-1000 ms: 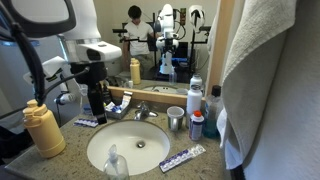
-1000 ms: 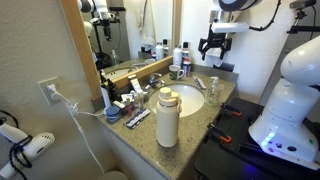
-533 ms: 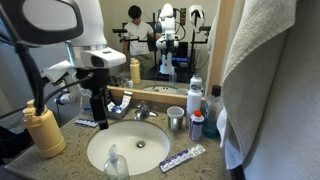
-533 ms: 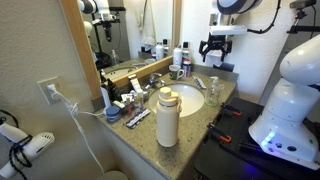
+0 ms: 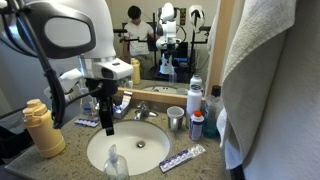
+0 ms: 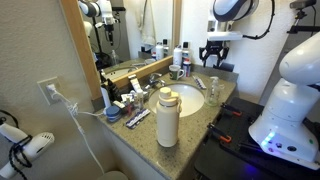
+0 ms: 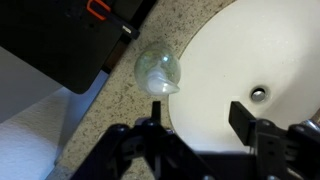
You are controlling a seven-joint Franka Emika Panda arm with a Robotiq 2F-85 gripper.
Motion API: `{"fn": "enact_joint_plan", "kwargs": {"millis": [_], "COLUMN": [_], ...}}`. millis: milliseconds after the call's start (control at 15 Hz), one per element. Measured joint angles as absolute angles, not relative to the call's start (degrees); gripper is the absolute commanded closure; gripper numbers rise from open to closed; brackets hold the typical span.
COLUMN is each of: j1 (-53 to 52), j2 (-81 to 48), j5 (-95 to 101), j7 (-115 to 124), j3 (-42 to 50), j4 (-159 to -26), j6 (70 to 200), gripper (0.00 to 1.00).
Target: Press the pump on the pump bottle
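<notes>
While the approach is judged unfinished, the gripper (image 7: 200,135) hangs above the sink (image 7: 250,50) with jaws spread and nothing held. Beyond it and off to one side, not touching, the pump bottle (image 7: 158,72) stands on the table at the basin's rim, its pump (image 7: 163,84) unpressed. The next move calls for centring over the pump, then descending straight.

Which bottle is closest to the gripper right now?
The small clear pump bottle on the sink rim, just ahead of the gripper in the wrist view; the yellow bottle and white bottle stand farther off.
</notes>
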State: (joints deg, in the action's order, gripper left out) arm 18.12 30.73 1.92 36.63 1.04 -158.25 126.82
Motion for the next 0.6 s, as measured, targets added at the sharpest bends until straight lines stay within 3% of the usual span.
{"fn": "enact_joint_plan", "kwargs": {"millis": [333,600], "j1": [18.14,18.14], "j2": [28.35,27.64], "j5": [1.92,1.92], "j7": [36.66,36.67], "j3": [1.13,1.13], "j4": [-158.22,-158.26], "j6": [127.88,127.88], "gripper": [0.97,1.00]}}
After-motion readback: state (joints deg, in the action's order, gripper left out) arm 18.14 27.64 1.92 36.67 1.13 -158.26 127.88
